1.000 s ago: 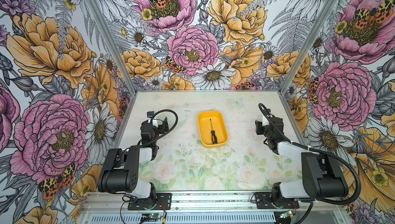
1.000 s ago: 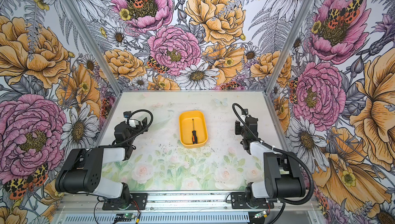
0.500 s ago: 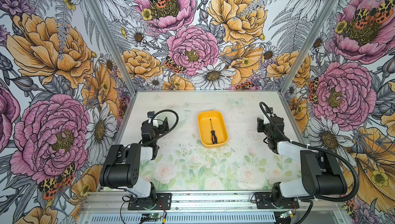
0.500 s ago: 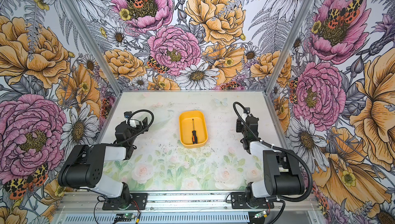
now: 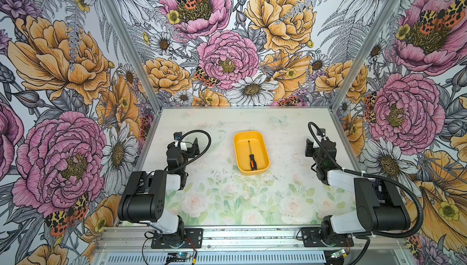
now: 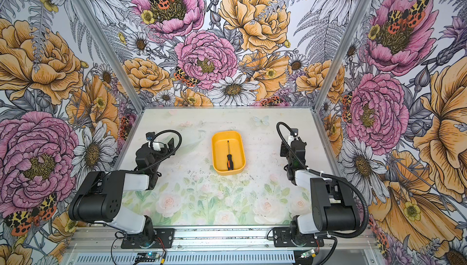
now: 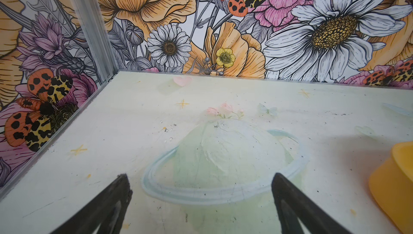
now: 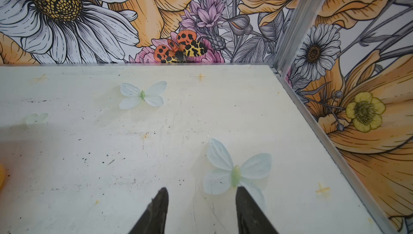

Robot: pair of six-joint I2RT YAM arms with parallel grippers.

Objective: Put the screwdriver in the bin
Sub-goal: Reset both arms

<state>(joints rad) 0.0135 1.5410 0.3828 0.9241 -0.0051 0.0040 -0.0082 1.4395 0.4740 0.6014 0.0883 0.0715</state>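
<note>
Screwdriver [image 5: 251, 157] lies inside yellow bin [image 5: 237, 150]; left gripper [image 7: 201, 183] and right gripper [image 8: 202, 197] jaws parted, holding nothing.

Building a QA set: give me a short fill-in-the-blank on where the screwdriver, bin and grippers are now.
1. The screwdriver lies inside the ____.
2. The bin is colored ____.
3. The left gripper holds ____; its jaws are apart.
4. The screwdriver's handle end points toward the ____ edge of the table, by the arm bases.

Missing words: bin; yellow; nothing; near
</note>
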